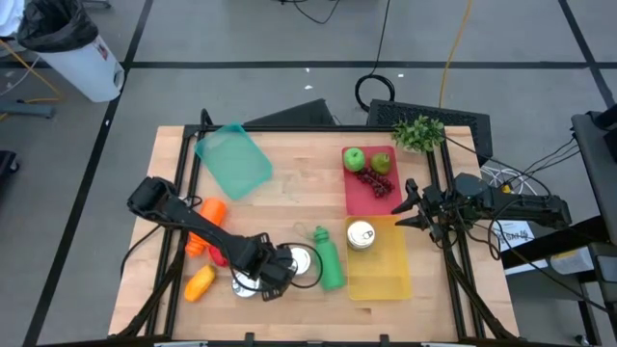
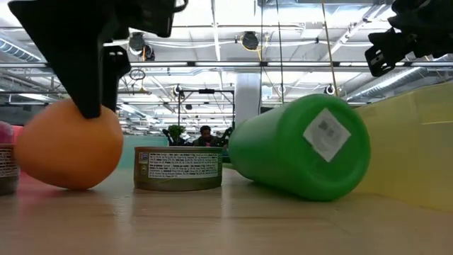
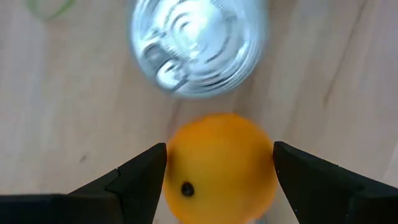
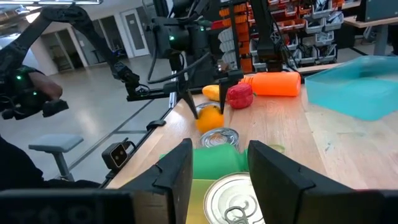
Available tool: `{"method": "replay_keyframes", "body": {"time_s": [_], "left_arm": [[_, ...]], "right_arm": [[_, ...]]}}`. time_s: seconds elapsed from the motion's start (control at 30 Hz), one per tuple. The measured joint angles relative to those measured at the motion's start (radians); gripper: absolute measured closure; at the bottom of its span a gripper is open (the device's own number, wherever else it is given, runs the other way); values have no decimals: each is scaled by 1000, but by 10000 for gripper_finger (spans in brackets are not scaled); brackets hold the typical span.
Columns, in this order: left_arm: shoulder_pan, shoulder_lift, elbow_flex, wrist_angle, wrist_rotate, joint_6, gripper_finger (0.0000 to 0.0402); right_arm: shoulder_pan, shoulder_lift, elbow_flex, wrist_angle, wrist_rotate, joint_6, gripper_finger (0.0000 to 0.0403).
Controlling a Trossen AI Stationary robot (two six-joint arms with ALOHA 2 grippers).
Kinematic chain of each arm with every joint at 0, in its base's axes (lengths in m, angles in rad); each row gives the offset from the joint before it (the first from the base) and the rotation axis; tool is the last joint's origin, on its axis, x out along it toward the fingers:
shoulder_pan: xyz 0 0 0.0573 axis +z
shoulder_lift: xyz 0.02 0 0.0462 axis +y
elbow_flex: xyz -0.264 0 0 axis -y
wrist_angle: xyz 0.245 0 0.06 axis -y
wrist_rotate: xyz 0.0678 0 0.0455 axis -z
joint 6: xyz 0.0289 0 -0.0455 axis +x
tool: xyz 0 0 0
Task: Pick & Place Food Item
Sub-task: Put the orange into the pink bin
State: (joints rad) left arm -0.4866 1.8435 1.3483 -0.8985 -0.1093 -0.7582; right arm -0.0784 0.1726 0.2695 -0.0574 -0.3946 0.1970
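An orange (image 3: 217, 168) lies on the wooden table, next to an upright tin can (image 3: 196, 43). My left gripper (image 3: 217, 155) points down over the orange, open, one finger on each side of it. From above the gripper (image 1: 275, 277) hides the orange. In the low view the orange (image 2: 67, 145) rests on the tabletop with a dark finger (image 2: 92, 67) reaching down at its top. My right gripper (image 1: 410, 204) waits open and level at the table's right edge, nothing between its fingers (image 4: 177, 171). My left gripper comes at the orange from above, pointing down, its fingers (image 3: 146, 171) close against the orange's two opposite sides (image 3: 177, 168). I cannot tell whether they touch it. The orange sits on the table.
A green bottle (image 1: 331, 262) lies on its side beside the can (image 1: 304, 262). A yellow bin (image 1: 386, 275) holds another can (image 1: 361, 234). A red tray (image 1: 359, 198) carries an apple and grapes. An orange bottle, a red fruit, a yellow fruit (image 1: 200, 281) and a teal lid (image 1: 233, 159) lie to the left.
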Motion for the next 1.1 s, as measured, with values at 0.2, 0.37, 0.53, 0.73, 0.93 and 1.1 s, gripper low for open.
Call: {"method": "replay_keyframes", "body": {"time_s": [0.2,0.37,0.53,0.73,0.93,1.1], "left_arm": [[2,0,0,-91,3,-13,105],[1,-1,0,-95,3,-6,105],[-8,-1,0,-95,0,10,105],[-13,-5,-37,-77,3,17,136],[-11,-6,-42,-81,-19,23,223],[-11,-6,-42,-82,-30,43,254]], "right_arm": [[0,0,0,-1,0,0,261],[0,0,0,-1,0,0,261],[0,0,0,-1,0,0,261],[0,0,0,-1,0,-2,261],[0,1,0,-1,0,-3,261],[0,1,0,-2,0,-3,261]]}}
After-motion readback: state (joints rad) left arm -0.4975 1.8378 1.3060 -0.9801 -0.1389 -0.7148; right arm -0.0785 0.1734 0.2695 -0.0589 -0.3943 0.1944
